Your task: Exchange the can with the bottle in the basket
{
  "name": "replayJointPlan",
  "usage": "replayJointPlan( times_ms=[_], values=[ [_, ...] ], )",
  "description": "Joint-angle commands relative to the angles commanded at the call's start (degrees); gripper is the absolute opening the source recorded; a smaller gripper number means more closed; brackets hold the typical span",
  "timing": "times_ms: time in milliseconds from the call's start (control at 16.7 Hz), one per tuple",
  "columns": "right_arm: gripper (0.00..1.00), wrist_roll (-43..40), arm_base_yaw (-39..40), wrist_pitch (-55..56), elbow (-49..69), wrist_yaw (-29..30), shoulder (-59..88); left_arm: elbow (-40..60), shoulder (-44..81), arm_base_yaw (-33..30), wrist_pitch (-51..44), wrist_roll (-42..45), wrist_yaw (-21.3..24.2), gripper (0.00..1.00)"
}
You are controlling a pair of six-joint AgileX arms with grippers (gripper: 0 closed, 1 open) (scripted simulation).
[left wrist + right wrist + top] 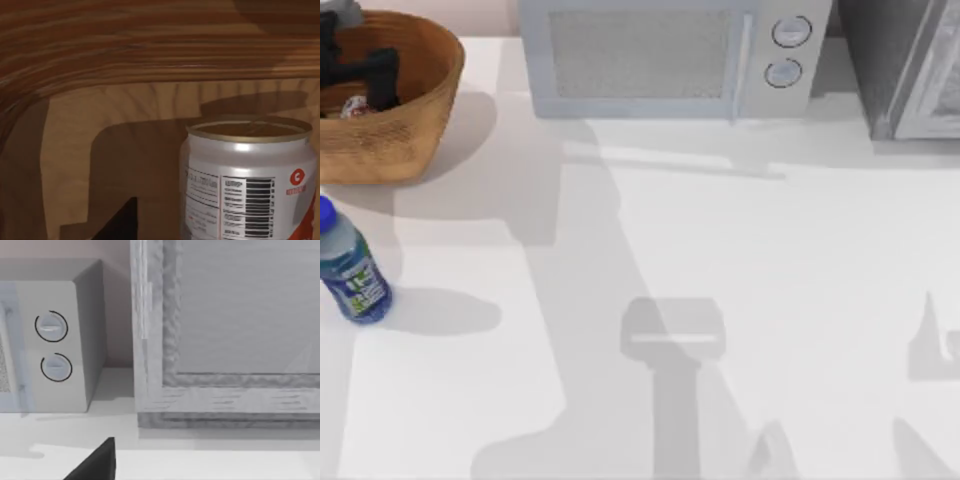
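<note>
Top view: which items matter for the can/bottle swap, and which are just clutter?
Job items:
- can, inside the basket
- bottle, on the table's left side, outside the basket
- left gripper, down in the basket by the can

Just there:
- microwave at the back
- grey cabinet at back right

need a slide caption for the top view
Left gripper reaches into the basket by the can; bottle waits outside.

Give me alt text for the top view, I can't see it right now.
The left gripper reaches down into the basket at the table's far left, right beside the can. The bottle stands on the table just in front of the basket, with a microwave behind.
</note>
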Motion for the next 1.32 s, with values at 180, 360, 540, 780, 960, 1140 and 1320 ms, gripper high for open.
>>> replayJointPlan(
  times_ms=[180, 360, 540, 780, 960, 1140, 1320],
  values=[
    [1.00, 0.00, 0.00, 0.00, 0.00, 0.00, 0.00, 0.00, 0.00, 0.00, 0.00, 0.00, 0.00, 0.55],
    [1.00, 0.00, 0.00, 0.00, 0.00, 0.00, 0.00, 0.00, 0.00, 0.00, 0.00, 0.00, 0.00, 0.32],
    [1.00, 0.00, 0.00, 0.00, 0.00, 0.00, 0.00, 0.00, 0.00, 0.00, 0.00, 0.00, 0.00, 0.10],
    [1.00, 0.00, 0.00, 0.00, 0.00, 0.00, 0.00, 0.00, 0.00, 0.00, 0.00, 0.00, 0.00, 0.00],
    [1.00, 0.00, 0.00, 0.00, 0.00, 0.00, 0.00, 0.00, 0.00, 0.00, 0.00, 0.00, 0.00, 0.00],
    [1.00, 0.00, 0.00, 0.00, 0.00, 0.00, 0.00, -2.15, -4.00, -0.39, -0.30, -0.13, 0.21, 0.00],
    [1.00, 0.00, 0.00, 0.00, 0.00, 0.00, 0.00, -3.84, -5.43, -0.13, 0.78, -0.49, -0.27, 0.00]
  ],
)
